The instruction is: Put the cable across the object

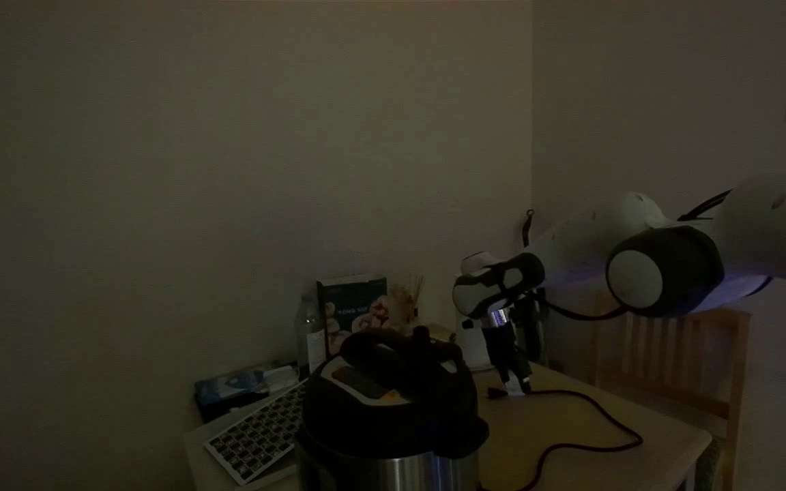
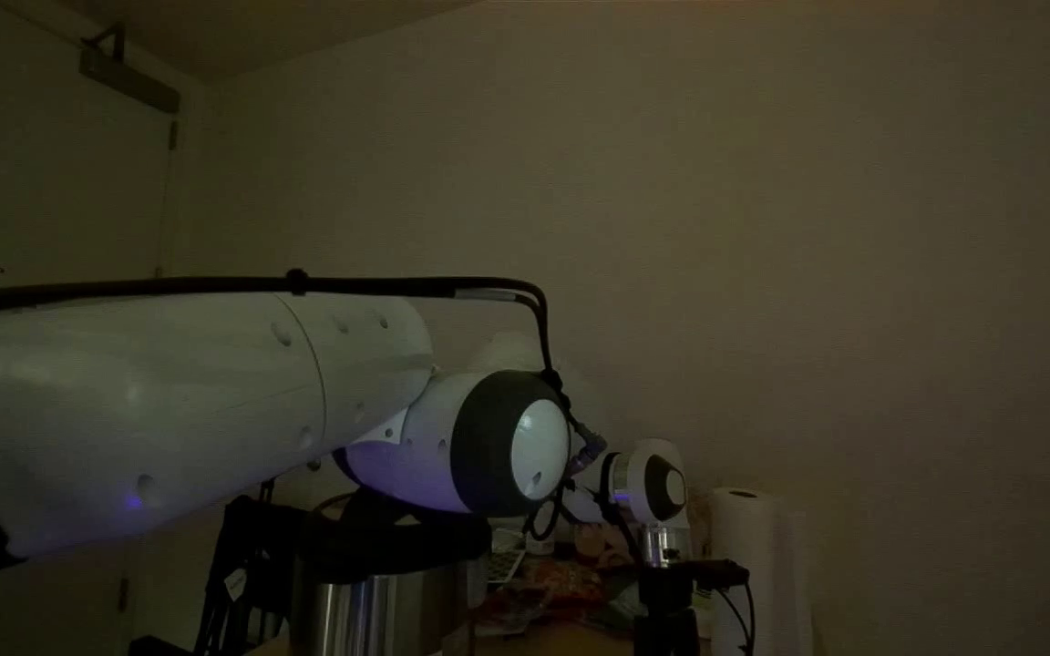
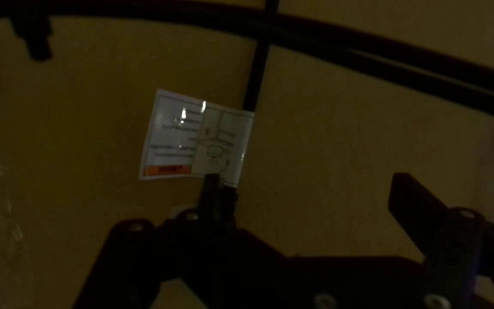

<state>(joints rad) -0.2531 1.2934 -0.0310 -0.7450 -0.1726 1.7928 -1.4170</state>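
Dimly lit room: pale, plain walls (image 1: 243,170) are meeting at a far corner, and a slat-backed wooden chair (image 1: 673,348) is standing at the right.
Light wooden tabletop (image 1: 557,423): it is bearing assorted goods along its left and far parts.
Near side: a black-lidded, steel-sided cooker (image 1: 386,423) is hiding part of the surface; to its left, a white-framed, dark-keyed keyboard (image 1: 256,433) is lying aslant.
Far side: a clear plastic bottle (image 1: 308,334) and a dark, picture-printed carton (image 1: 355,307) are standing close together; in an exterior view, a tall white paper-towel roll (image 2: 744,565) is standing upright at the right.
Black two-fingered claw (image 3: 309,184): it is pointing down, low at the tabletop, its fingers standing wide apart, with wood showing between them in the wrist view.
Long, thin, black cable (image 1: 591,449): it is lying on the tabletop, curving from beneath the claw out to the right, then back toward the near side; a white printed paper tag (image 3: 197,139) is covering a stretch of it.
Touch: the left finger in the wrist view is overlapping the cable beside the tag's corner; whether they are touching is unclear.
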